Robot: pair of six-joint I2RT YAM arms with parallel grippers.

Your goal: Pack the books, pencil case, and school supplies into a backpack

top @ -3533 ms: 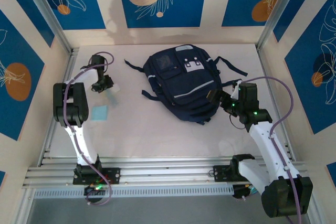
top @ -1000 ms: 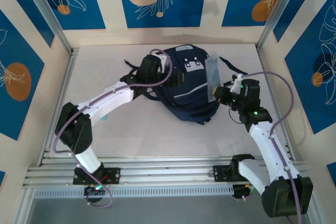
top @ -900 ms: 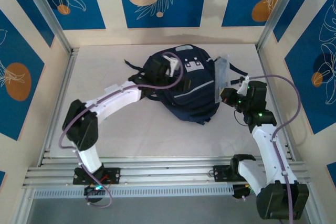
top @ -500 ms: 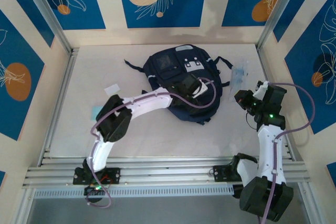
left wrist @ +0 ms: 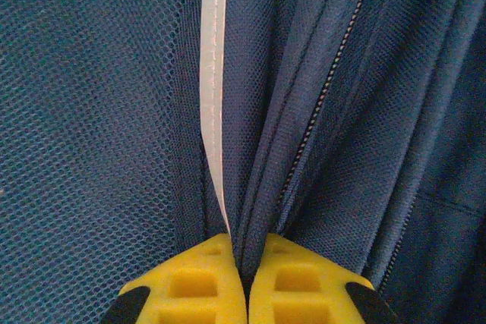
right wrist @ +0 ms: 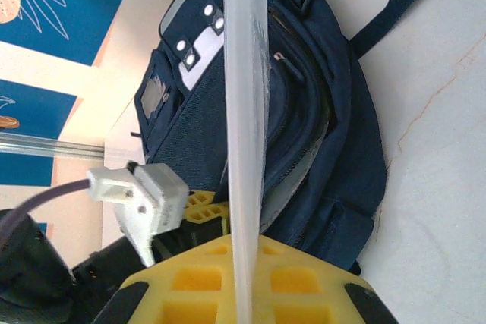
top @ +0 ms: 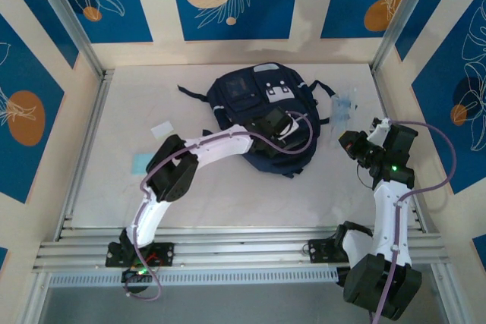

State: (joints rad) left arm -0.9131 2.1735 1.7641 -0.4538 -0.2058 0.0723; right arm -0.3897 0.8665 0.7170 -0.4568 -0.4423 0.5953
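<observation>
Pale table [top: 228, 195], navy backpack [top: 243, 100], light-blue pad [top: 142, 163], small white piece [top: 162, 129], perhaps paper.

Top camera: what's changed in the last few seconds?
The left hand swung from the left of the table onto the backpack and shut on its fabric beside the pale stripe. The right hand, shut on a clear plastic piece, carried it rightward off the backpack. The light-blue pad and white piece stayed put.

Flat backpack [top: 249, 96], blue pad [top: 143, 163] left, clear piece [top: 343, 105] right

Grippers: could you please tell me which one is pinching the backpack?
The left gripper, closed on backpack fabric; the right gripper holds a clear strip instead.
</observation>
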